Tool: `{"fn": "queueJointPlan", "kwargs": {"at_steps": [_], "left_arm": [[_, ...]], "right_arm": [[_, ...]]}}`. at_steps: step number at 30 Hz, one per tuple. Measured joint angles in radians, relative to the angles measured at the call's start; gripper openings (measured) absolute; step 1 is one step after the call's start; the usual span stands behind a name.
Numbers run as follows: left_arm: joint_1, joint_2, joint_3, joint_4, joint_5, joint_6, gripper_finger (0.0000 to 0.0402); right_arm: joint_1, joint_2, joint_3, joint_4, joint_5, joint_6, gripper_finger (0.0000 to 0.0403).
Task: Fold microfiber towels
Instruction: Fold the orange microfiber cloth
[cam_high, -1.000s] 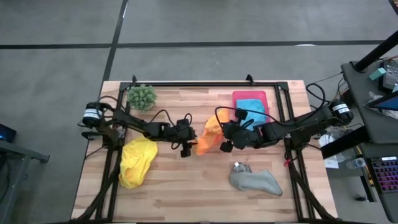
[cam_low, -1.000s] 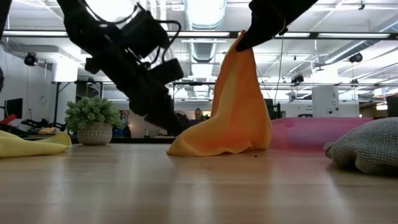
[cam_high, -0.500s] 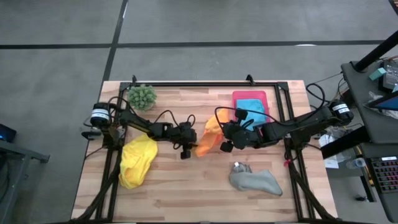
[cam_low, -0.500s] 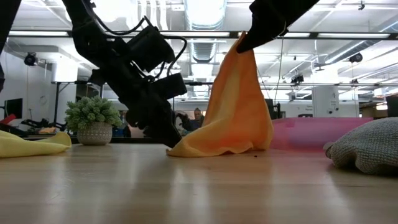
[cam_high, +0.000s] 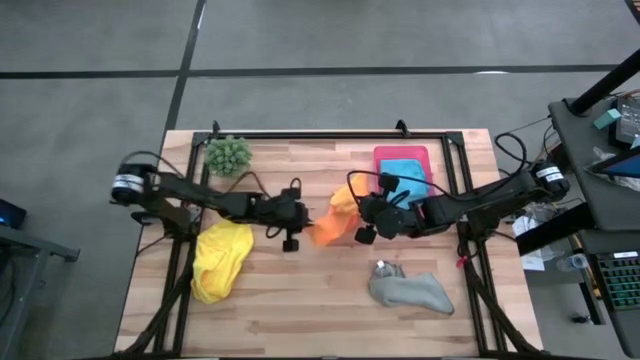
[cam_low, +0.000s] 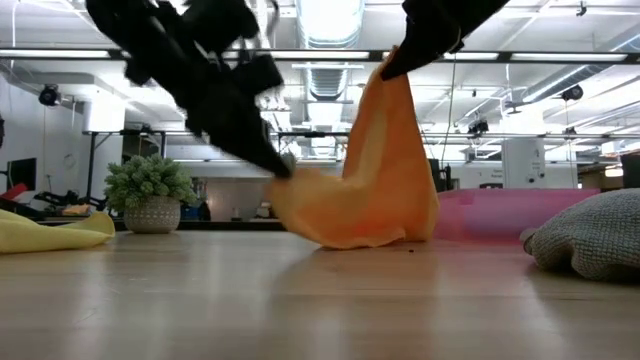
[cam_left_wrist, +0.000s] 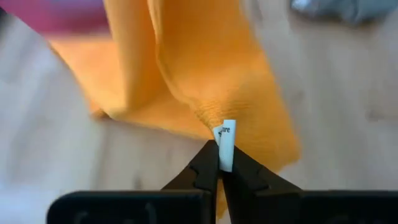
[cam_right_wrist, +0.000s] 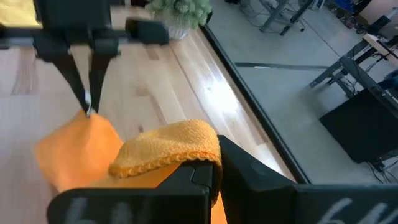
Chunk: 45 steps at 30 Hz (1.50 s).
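Four towels are counted, orange, yellow, grey and blue, plus one pink tray, one plant, two grippers.

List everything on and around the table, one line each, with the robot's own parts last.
orange towel: 1, orange, middle of the table, held off the wood at two corners.
yellow towel: 1, yellow, crumpled at the table's left side.
grey towel: 1, grey, bunched at the near right of the table.
blue towel: 1, blue, lying in the pink tray.
pink tray: 1, pink, far right part of the table.
plant: 1, green, far left corner of the table.
table: 1, light wood.
left gripper: 1, dark, shut on the orange towel's corner with the white tag.
right gripper: 1, dark, shut on the orange towel's opposite corner, raised.
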Motion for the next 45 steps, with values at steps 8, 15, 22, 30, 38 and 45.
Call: {"fn": "queueJointPlan", "kwargs": {"at_steps": [8,15,22,30,38,45], "left_arm": [[-0.026,-0.286,0.000,-0.063,-0.083,0.061,0.0000],[-0.029,-0.484,0.004,-0.086,-0.082,0.068,0.0000],[-0.028,-0.613,0.004,-0.123,-0.062,0.066,0.0000],[-0.028,-0.672,0.071,-0.144,0.018,0.083,0.0000],[-0.028,-0.704,0.184,-0.360,0.033,0.146,0.0000],[-0.026,-0.695,0.278,-0.553,-0.027,0.186,0.0000]], "right_arm": [[0.013,-0.002,0.070,-0.030,-0.045,-0.053,0.0008],[0.017,-0.004,0.229,-0.195,-0.074,-0.082,0.0008],[0.017,-0.004,0.395,-0.337,-0.079,-0.160,0.0009],[0.014,-0.005,0.532,-0.374,-0.197,-0.270,0.0009],[-0.007,-0.013,0.582,-0.419,-0.389,-0.337,0.0009],[-0.088,-0.009,0.581,-0.456,-0.385,-0.359,0.0009]]}}
